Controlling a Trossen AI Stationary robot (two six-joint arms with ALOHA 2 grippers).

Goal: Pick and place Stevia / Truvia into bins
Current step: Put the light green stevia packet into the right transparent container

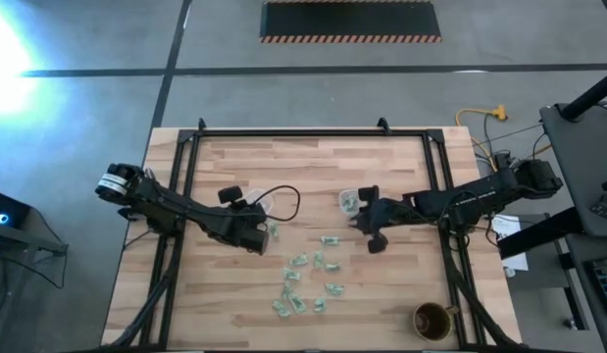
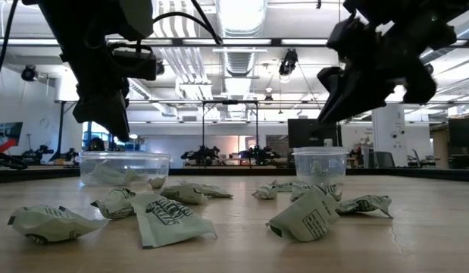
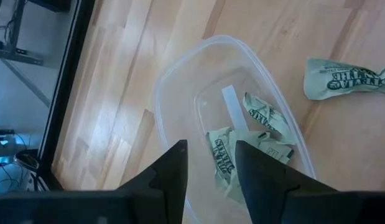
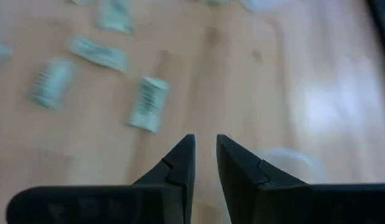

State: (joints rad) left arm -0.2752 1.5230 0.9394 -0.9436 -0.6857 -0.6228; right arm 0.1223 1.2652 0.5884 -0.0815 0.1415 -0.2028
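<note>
The left hand [image 3: 209,163] hovers over the larger clear plastic tub [image 3: 173,93], its fingers parted and empty; crumpled green-and-white sweetener packets [image 3: 245,140] lie inside, directly below. The right hand [image 4: 204,158], fingers narrowly apart and empty, hangs beside the smaller clear tub [image 1: 348,201]. More packets are scattered on the wooden desk [image 1: 234,294].

Crumpled green-white packets [image 1: 305,284] strewn near two clear bins [image 1: 349,201].
</note>
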